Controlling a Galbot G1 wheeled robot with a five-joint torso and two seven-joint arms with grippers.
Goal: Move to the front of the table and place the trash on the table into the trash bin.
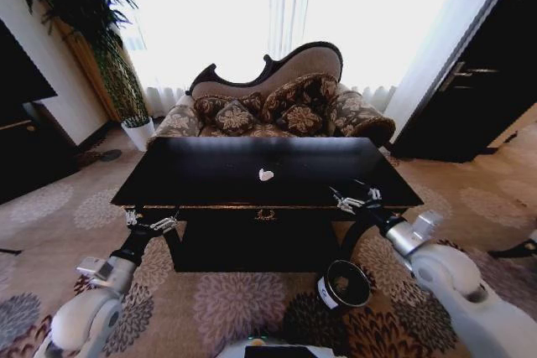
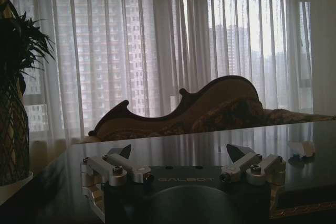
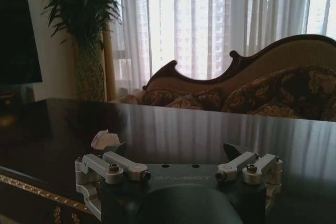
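Note:
A glossy black table point(image 1: 210, 182) with gold trim stands in front of me. One white paper wad of trash point(image 1: 266, 175) lies near the middle of its top; it also shows as the wad point(image 2: 303, 149) and the wad point(image 3: 104, 139) in the wrist views. The black trash bin point(image 1: 343, 284) with a white label stands on the carpet below the table's front right corner. My left gripper point(image 1: 152, 221) hovers open at the front left corner. My right gripper point(image 1: 356, 199) is open over the front right edge, right of the wad. Both grippers point(image 2: 178, 160) point(image 3: 176, 158) hold nothing.
A patterned brown sofa point(image 1: 277, 106) stands behind the table before bright curtained windows. A tall plant in a white pot point(image 1: 138, 132) is at the back left. A dark door is in the right wall. Patterned carpet point(image 1: 67, 215) surrounds the table.

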